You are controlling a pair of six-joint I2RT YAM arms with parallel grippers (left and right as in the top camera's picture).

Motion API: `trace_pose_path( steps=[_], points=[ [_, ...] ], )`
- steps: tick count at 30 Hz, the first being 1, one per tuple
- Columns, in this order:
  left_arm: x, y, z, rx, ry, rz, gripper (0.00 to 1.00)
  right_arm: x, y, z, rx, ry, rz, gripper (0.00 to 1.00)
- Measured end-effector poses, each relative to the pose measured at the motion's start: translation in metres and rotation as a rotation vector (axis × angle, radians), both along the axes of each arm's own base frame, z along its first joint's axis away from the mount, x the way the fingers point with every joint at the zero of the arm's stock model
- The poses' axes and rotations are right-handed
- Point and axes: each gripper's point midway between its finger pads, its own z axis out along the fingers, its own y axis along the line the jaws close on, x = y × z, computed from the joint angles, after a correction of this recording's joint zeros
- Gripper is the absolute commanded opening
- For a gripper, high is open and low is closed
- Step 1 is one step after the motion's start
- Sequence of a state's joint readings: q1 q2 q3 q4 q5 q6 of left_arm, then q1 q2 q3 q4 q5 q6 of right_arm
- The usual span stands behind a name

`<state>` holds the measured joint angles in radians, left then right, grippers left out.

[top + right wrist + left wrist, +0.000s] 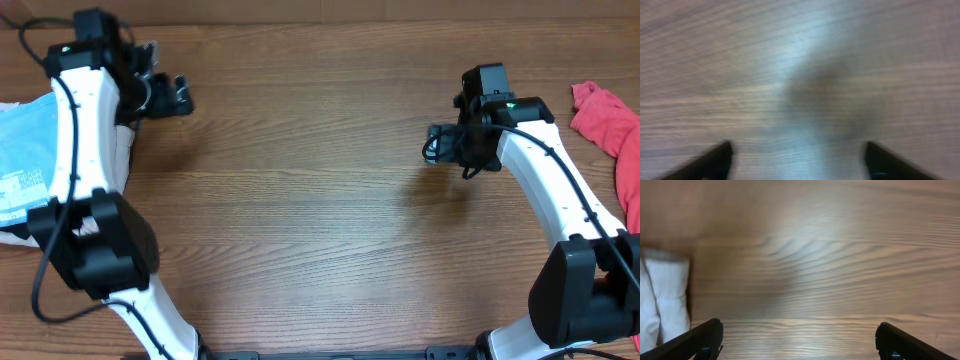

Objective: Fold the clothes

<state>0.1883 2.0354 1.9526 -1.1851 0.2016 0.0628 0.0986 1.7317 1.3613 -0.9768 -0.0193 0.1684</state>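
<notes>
Over table (300,200), left end effector (799,335), right end effector (797,152): both wide, empty.

Wood-grain table (320,200), blue T-shirt (22,150) at L edge, red garment (612,125) at R edge

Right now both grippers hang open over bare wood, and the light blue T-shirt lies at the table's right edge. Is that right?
One detail is off: the overhead view shows the light blue T-shirt at the left edge of the table, beside the left arm; the right edge holds a coral-red garment. The left gripper and right gripper do hang open over bare wood.
</notes>
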Motion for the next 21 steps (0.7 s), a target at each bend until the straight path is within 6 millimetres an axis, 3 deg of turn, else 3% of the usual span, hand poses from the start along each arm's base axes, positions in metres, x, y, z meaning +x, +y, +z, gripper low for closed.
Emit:
trace_pose_path(
  steps=[2, 4, 8, 17, 21],
  points=[
    [0.000, -0.025, 0.030, 0.011, -0.074, -0.053, 1.00, 0.018, 0.008, 0.007, 0.039, -0.079, 0.013, 1.00],
    [-0.004, -0.042, 0.047, 0.015, -0.106, -0.089, 1.00, 0.036, 0.017, 0.015, 0.088, -0.156, 0.031, 1.00],
    [-0.030, -0.065, 0.048, 0.004, -0.022, -0.125, 1.00, 0.044, 0.026, 0.025, 0.136, -0.193, 0.050, 1.00],
    [-0.082, -0.070, 0.035, -0.009, 0.218, -0.033, 1.00, 0.014, 0.016, 0.067, 0.153, -0.087, -0.009, 1.00],
    [-0.102, -0.071, 0.033, -0.015, 0.304, -0.014, 1.00, -0.009, 0.007, 0.091, 0.134, -0.094, -0.063, 1.00]
  ],
)
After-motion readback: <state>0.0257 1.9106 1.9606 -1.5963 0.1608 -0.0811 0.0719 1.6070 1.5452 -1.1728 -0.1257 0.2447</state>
